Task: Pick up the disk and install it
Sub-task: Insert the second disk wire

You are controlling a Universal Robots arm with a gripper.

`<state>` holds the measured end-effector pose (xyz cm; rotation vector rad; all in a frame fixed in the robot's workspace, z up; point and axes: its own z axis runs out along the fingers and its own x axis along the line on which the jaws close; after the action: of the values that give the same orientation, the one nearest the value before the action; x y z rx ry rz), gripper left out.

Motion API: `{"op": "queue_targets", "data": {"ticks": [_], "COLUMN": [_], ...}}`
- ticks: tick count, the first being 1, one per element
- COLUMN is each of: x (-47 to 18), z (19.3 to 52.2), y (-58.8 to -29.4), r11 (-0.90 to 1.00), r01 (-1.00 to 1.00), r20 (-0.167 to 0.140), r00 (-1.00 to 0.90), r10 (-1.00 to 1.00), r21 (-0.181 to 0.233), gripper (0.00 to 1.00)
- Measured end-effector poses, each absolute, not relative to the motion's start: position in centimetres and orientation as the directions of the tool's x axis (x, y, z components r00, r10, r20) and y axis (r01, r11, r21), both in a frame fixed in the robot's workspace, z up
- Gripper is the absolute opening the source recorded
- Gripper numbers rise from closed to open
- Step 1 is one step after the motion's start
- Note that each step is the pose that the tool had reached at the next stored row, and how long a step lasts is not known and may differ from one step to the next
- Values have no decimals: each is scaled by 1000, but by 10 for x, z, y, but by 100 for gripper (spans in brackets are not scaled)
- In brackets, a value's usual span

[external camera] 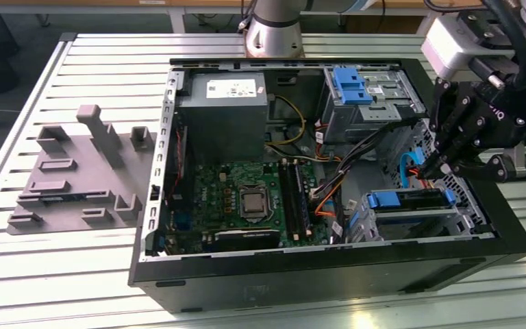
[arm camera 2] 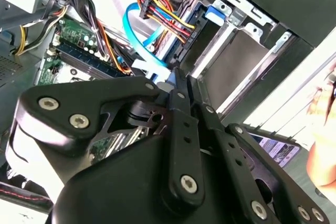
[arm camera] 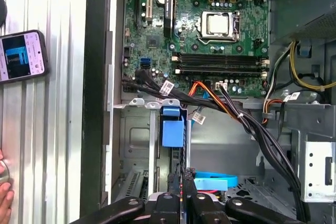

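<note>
My gripper (external camera: 426,171) hangs inside the open computer case (external camera: 336,274), at the side on the exterior view's right, above the lower drive cage (external camera: 400,223). In both wrist views its two black fingers are pressed together, gripper (arm camera 2: 176,75) and gripper (arm camera: 181,179), and I see nothing held between them. A light blue flat cable (arm camera: 212,183) and a bundle of coloured wires (arm camera 2: 160,9) lie right beside the tips. A blue rail end (external camera: 400,200) shows at the cage mouth. I cannot tell whether the disk sits behind it.
A bare blue bracket (external camera: 350,86) sits in the upper cage. The grey power-supply box (external camera: 222,110) and motherboard (external camera: 244,199) fill the case's other side. A grey fixture plate (external camera: 71,171) lies on the slatted table. A phone (arm camera: 23,55) and a person's hand (arm camera: 4,198) are beside the case.
</note>
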<state>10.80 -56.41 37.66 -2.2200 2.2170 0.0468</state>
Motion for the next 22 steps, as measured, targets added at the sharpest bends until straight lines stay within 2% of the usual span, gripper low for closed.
{"op": "queue_targets", "data": {"ticks": [9, 10, 22], "x": [103, 101, 98], "z": [375, 375, 366], "y": [-564, -565, -565], "r11": [-4, -4, -9], "r01": [-1000, -1000, -1000], "r20": [-40, -42, -59], "r00": [4, 4, 11], "r10": [-999, -999, -998], "r21": [-2, -5, -25], "gripper": [19, 25, 24]}}
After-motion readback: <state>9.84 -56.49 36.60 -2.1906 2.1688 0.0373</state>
